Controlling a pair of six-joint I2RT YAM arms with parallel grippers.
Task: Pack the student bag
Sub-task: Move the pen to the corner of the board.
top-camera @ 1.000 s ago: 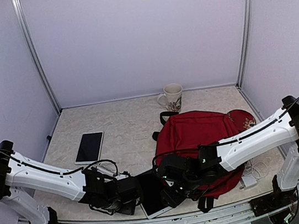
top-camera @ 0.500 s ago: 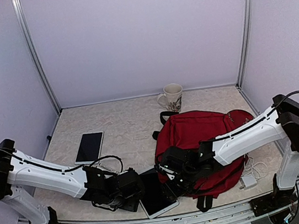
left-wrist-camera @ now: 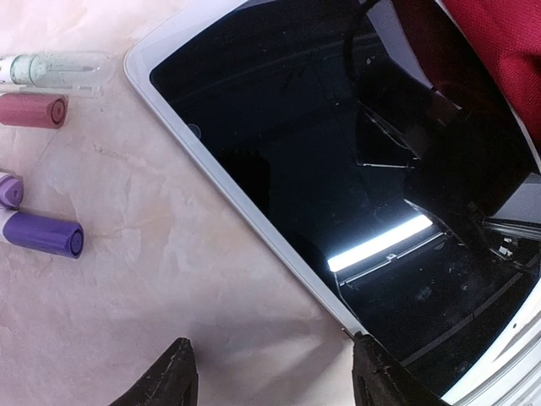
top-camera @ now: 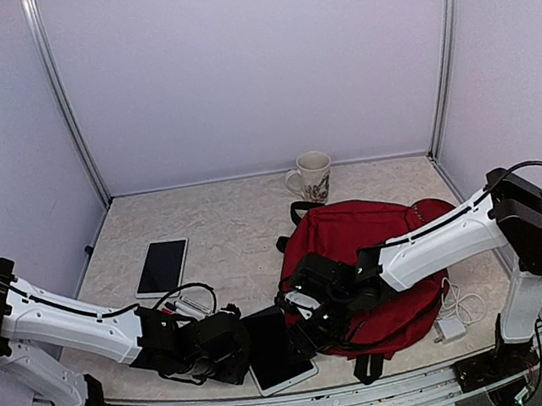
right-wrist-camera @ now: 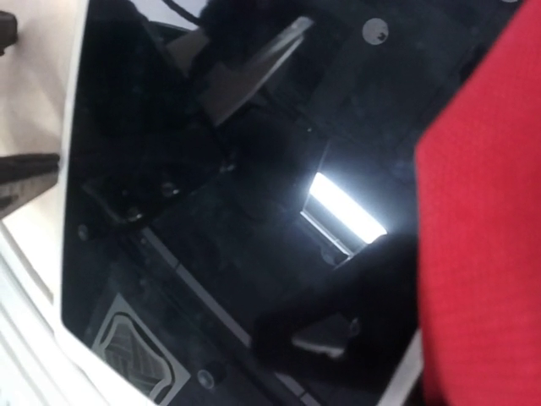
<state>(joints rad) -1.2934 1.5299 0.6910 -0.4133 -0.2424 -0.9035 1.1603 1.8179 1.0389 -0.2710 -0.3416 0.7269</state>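
The student bag (top-camera: 368,245), dark red with black straps, lies right of centre on the table. A white-framed tablet (top-camera: 277,352) with a dark screen (left-wrist-camera: 338,186) lies flat at the bag's near-left corner. My left gripper (top-camera: 239,347) is low at the tablet's left edge. It is open (left-wrist-camera: 272,379), with bare table between the fingers and the right fingertip (left-wrist-camera: 378,381) touching the tablet's rim. My right gripper (top-camera: 305,321) hovers over the tablet's right side where it meets the bag (right-wrist-camera: 486,228). One dark finger (right-wrist-camera: 334,326) shows over the screen, and the other is hidden.
Purple (left-wrist-camera: 44,234), pink (left-wrist-camera: 34,110) and clear (left-wrist-camera: 55,68) pens lie left of the tablet. A second white tablet (top-camera: 162,267) rests at the left. A mug (top-camera: 312,177) stands behind the bag. A white charger with cable (top-camera: 452,324) is at the bag's right.
My right gripper has turned and come down slightly. The left gripper has slid slightly along the tablet's left edge.
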